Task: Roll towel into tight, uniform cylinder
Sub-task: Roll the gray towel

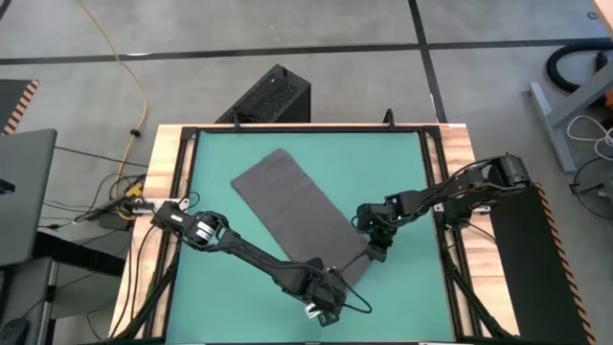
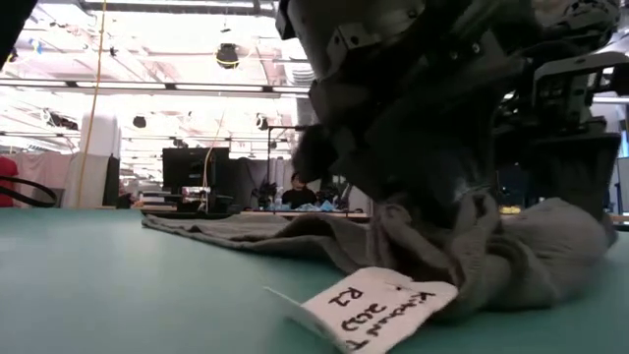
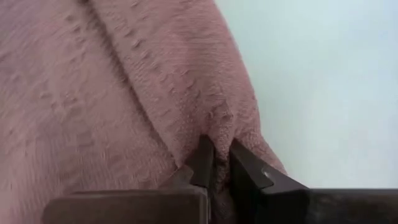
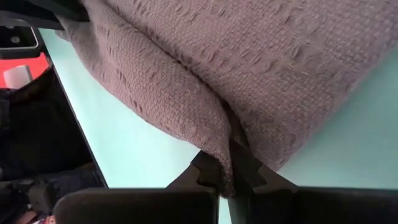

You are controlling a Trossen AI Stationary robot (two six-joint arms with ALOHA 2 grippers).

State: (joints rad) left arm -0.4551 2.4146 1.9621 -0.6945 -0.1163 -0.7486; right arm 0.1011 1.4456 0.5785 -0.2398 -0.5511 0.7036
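The towel (image 1: 292, 216) lies flat on the green mat (image 1: 220, 287), around the middle of the surface (image 1: 163, 163). Its long axis runs diagonally, from the far left toward the near right. The near short end is bunched up and lifted a little from the mat, and a white tag (image 2: 378, 307) with handwriting hangs at this end.

Both arms work at this near end. The left gripper (image 1: 329, 290) is at the near corner, and its fingers (image 3: 202, 163) are pressed together on a fold of the cloth. The right gripper (image 1: 374, 251) is at the other corner of the same short edge, just beside the towel's right side, and its fingers (image 4: 214, 169) are also clamped on a pinch of cloth. The two grippers are near each other, one at each end of this edge.

From the fingers, the rest of the towel stretches away toward the far left. I judge that the roll must go in this direction, along the long axis, with both corners kept level so that the cylinder stays even.
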